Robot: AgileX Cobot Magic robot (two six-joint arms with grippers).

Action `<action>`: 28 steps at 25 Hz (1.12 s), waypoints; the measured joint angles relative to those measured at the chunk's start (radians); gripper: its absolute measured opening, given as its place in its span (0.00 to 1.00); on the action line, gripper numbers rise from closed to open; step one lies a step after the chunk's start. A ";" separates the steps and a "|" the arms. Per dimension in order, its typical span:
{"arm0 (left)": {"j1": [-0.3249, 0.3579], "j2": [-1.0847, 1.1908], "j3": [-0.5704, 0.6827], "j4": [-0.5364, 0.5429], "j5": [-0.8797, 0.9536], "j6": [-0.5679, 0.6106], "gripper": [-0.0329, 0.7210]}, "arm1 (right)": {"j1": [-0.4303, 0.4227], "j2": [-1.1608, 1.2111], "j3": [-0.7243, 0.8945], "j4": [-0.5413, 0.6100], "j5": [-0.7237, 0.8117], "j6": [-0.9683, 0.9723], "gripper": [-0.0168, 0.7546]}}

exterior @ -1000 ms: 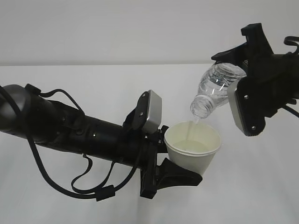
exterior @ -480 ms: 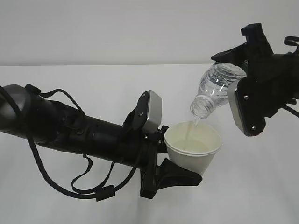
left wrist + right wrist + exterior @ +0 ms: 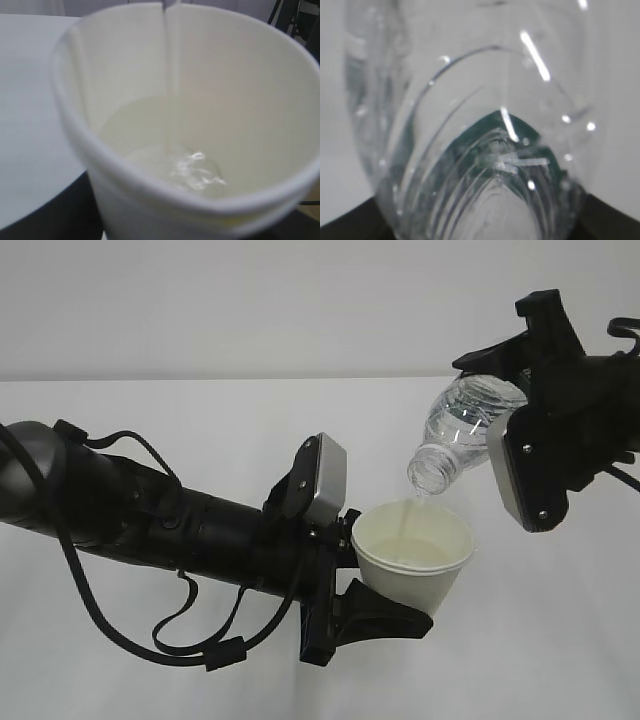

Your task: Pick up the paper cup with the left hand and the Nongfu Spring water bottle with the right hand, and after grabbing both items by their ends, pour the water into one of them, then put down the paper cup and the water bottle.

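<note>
Above the paper cup [image 3: 414, 556], the tilted Nongfu Spring water bottle [image 3: 457, 432]

Bare table [image 3: 560, 640] all around; bottle [image 3: 455, 430] neck close above cup [image 3: 415, 555] mouth.

We see the white paper cup [image 3: 414, 558] upright near the middle, partly filled with pooled water [image 3: 192, 169]. Just above and right of it, the clear bottle [image 3: 458, 434] tilts mouth-down, a thin stream falling into the cup.
</note>
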 joint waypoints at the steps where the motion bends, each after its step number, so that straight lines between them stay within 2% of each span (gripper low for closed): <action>1: 0.000 0.000 0.000 0.000 0.000 0.000 0.63 | 0.000 0.000 0.000 0.000 0.000 0.000 0.60; 28: 0.000 0.000 0.000 0.000 0.002 0.000 0.63 | 0.000 0.000 0.000 0.000 -0.029 -0.041 0.60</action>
